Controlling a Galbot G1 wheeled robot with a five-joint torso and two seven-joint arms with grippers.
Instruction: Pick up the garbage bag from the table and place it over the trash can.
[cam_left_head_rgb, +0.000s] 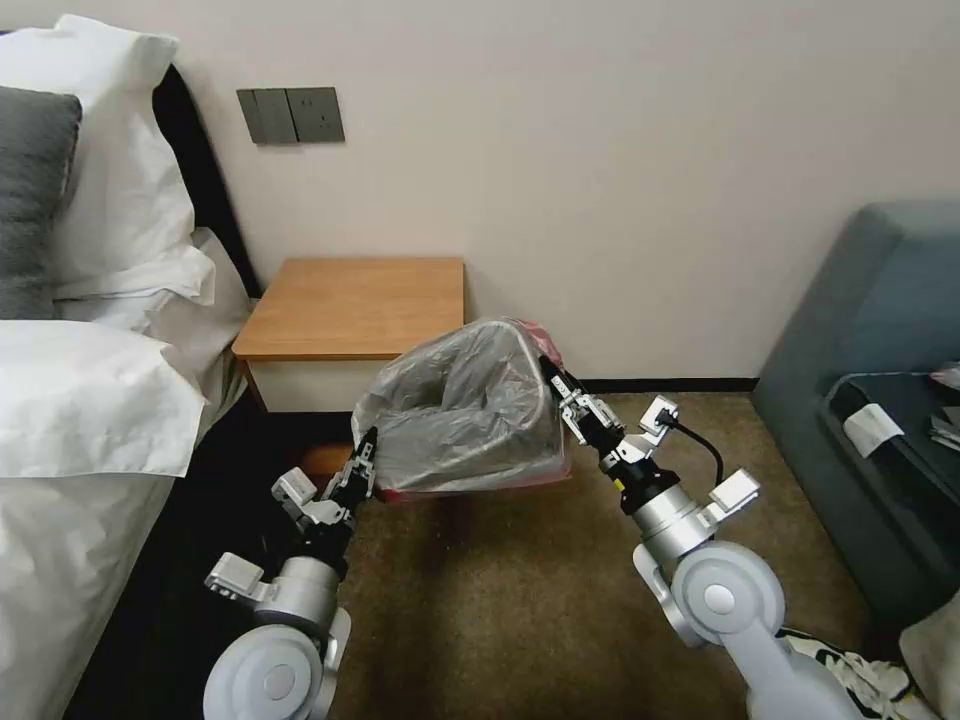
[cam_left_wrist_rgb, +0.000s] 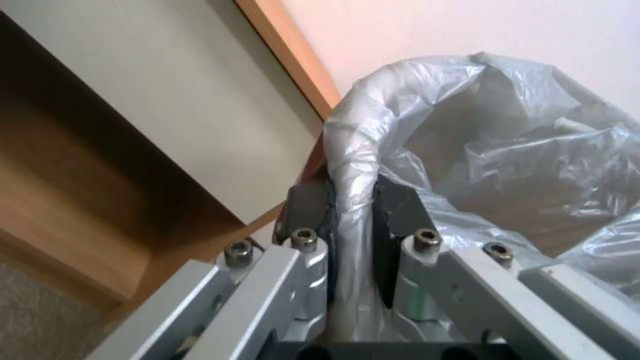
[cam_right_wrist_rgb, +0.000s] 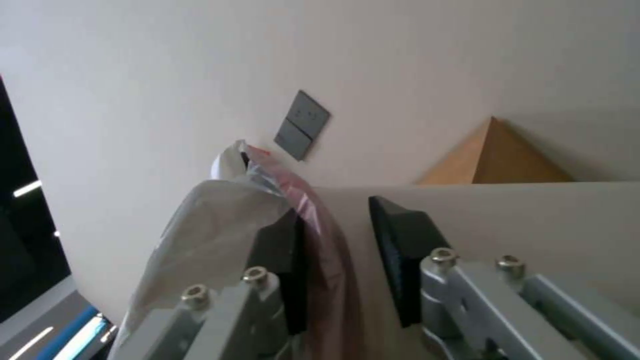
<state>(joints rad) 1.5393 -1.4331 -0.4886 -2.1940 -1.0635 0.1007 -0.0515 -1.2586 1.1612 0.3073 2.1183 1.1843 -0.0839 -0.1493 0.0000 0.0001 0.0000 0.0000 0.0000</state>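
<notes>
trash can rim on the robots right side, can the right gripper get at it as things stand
Probably yes: the right gripper is already at that edge, its open fingers straddling the garbage bag draped over the trash can wall, nothing between.

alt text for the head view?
Two grippers at a grey garbage bag draped over the trash can beside a wooden table: left gripper holding its near-left edge, right gripper still open around its right rim.

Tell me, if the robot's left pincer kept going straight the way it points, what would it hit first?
The left pincer already straddles the garbage bag where it wraps the trash can's rim, so it would push into that edge at once. Beyond it stands the table, though depth there is hard to judge.
</notes>
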